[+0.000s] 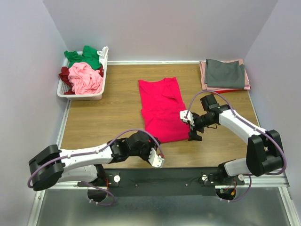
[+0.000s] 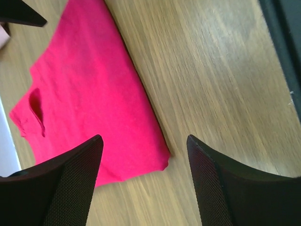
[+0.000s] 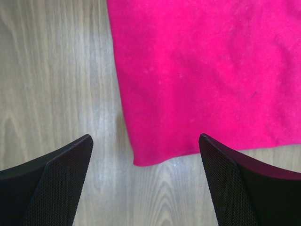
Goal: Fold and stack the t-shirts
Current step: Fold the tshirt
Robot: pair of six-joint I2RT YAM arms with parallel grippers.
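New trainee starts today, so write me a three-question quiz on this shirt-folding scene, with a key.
1. True or false: the right gripper is shut on the crimson-pink t-shirt.
2. Which colour tops the folded stack at the far right? A green, B grey, C maroon.
3. Fill in: the crumpled t-shirts lie heaped in a white ____.
Key: 1 false, its jaws stand open; 2 B, the grey t-shirt; 3 basket.

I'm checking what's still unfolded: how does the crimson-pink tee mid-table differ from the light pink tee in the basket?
The crimson-pink tee lies flat and smooth on the table; the light pink tee is crumpled in the white basket. The crimson-pink tee lies alone; the light pink tee is heaped with a green tee and a maroon tee. Both are plain, without print.
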